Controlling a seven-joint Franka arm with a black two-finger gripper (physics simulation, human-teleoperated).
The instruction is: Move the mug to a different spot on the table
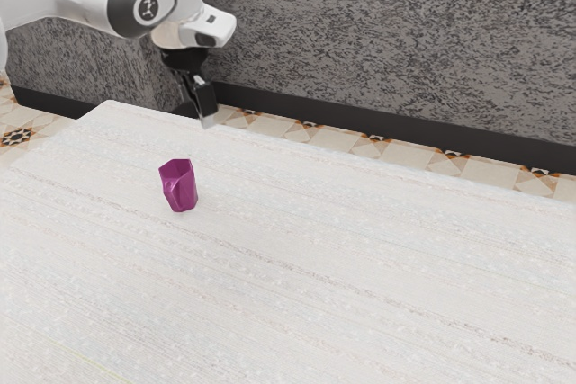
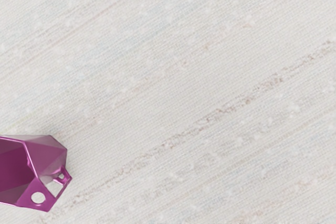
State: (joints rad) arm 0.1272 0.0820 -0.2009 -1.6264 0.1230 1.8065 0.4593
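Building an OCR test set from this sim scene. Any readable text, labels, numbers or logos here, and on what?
No readable words or numbers.
joint cap on the arm: small white emblem, not legible as letters.
mug: plain magenta, no print.
table: woven texture, no markings.

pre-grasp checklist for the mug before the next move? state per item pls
1. Mug upright on the table: ok.
2. Mug free, nothing touching it: ok. The gripper hangs above and behind it, apart.
3. Hand centred over the mug: not ok. In the wrist view the mug sits off to one side, not under the hand.
4. Handle located: ok, seen in the wrist view.
5. Gripper open for the grasp: cannot tell.
6. Bare table for a new spot: ok, plenty toward the exterior view's right.
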